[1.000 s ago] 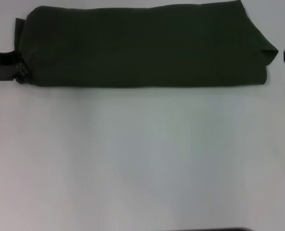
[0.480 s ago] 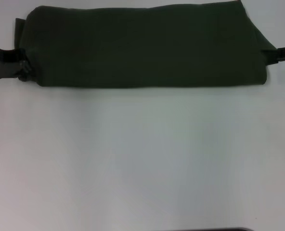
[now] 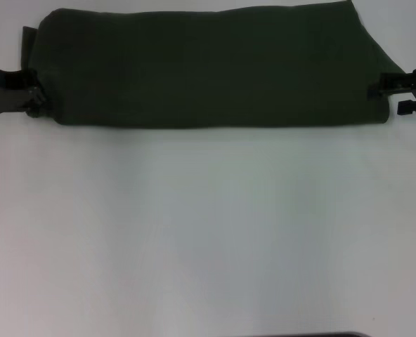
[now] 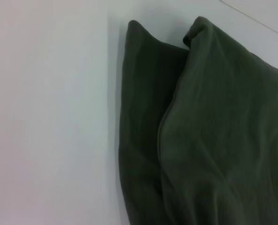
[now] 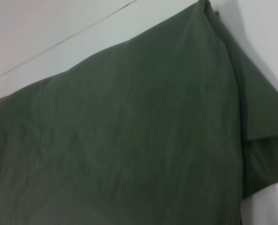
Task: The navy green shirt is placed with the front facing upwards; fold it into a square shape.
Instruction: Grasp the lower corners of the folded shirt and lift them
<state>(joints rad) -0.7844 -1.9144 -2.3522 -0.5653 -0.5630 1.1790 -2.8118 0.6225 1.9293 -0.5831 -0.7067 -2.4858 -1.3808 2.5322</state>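
The navy green shirt (image 3: 208, 67) lies folded into a long band across the far side of the white surface (image 3: 208, 232), plain green side up. Over the last second the right claw (image 3: 407, 92) has come in from the edge of the view to the shirt's right end, and the left claw (image 3: 27, 98) has stayed nearly still at the left end. Both claws now sit at the two short ends, so the next fold, bringing the ends together toward a square, looks ready to begin. Whether the left claw is wide, narrow or already pinching cloth cannot be told from here; the right claw is wide open. The wrist views show only layered green cloth with a seam. No lettering, label or brand can be read; the printed front appears to be folded inside.
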